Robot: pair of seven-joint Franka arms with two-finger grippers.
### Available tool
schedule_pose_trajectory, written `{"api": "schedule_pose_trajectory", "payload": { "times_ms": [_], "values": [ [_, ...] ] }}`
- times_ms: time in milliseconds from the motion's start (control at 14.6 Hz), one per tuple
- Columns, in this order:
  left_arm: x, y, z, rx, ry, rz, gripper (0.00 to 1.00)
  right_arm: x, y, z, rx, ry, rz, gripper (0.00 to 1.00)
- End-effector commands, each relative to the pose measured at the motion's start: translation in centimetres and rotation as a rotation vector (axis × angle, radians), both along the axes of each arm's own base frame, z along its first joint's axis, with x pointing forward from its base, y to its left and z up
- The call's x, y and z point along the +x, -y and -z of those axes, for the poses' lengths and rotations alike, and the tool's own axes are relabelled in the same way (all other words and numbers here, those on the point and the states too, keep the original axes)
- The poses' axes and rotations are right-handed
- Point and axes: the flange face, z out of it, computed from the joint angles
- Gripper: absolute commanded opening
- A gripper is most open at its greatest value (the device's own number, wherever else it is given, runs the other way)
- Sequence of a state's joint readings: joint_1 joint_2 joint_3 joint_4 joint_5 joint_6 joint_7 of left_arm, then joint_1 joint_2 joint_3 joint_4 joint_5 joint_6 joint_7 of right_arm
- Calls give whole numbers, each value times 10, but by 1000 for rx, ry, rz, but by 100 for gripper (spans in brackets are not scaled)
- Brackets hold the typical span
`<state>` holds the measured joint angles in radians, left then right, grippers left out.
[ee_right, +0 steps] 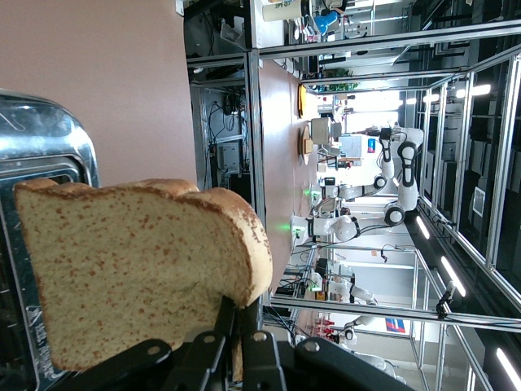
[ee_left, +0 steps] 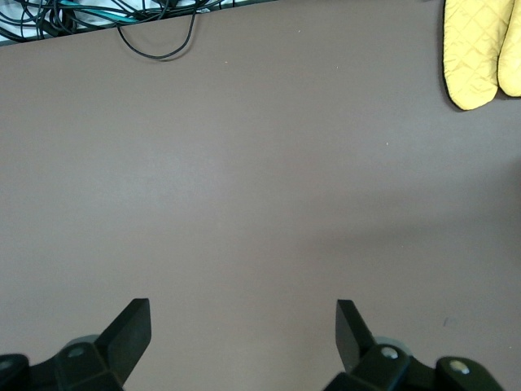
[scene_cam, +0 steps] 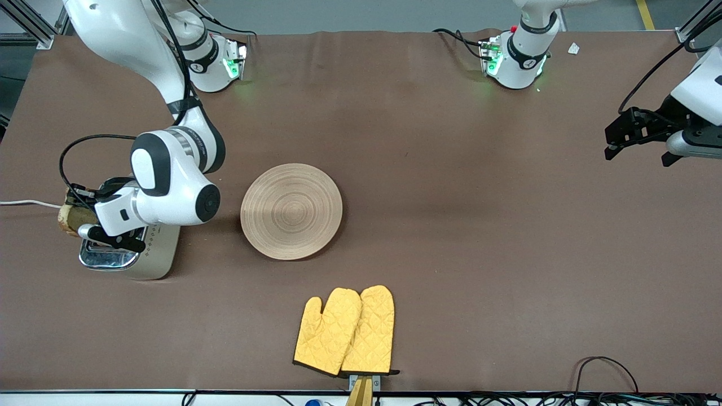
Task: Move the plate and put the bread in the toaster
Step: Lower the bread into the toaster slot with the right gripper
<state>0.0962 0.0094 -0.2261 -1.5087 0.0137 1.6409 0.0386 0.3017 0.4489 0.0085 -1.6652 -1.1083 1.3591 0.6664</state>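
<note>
Holding the bread (ee_right: 138, 269) by one edge, pinched tight in the right gripper (ee_right: 236, 346), right over the toaster (scene_cam: 149, 256) at the right arm's end of the table. Slice flat face towards the wrist camera, chrome top and a slot (ee_right: 49, 175) just beside it, so probably needs lining up and lowering. Plate (scene_cam: 291, 211) bare at mid-table, near the toaster. Left gripper (ee_left: 242, 330) waiting, jaws wide, over bare table (ee_left: 260, 179). Yellow oven mitts (scene_cam: 345, 331) nearer the front camera.

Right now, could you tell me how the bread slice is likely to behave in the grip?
The bread, pinched at one edge by the right gripper over the toaster, holds flat, so probably fairly stiff. Its porous crumb suggests it is light and squashable. The left gripper waits open.
</note>
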Motion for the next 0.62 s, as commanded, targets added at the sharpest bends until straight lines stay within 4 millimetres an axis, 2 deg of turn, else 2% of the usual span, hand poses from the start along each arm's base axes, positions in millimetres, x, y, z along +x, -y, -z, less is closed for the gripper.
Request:
{"api": "schedule_pose_trajectory", "payload": {
  "times_ms": [0, 206, 549],
  "values": [
    [-1, -2, 0, 9, 10, 8, 100, -4, -13, 19, -36, 18, -18, 0],
    [-1, -2, -1, 10, 12, 8, 100, -6, -21, 21, -36, 18, -24, 0],
    [-1, -2, -1, 10, 10, 8, 100, -13, -24, 37, -48, -15, -29, 0]
  ]
}}
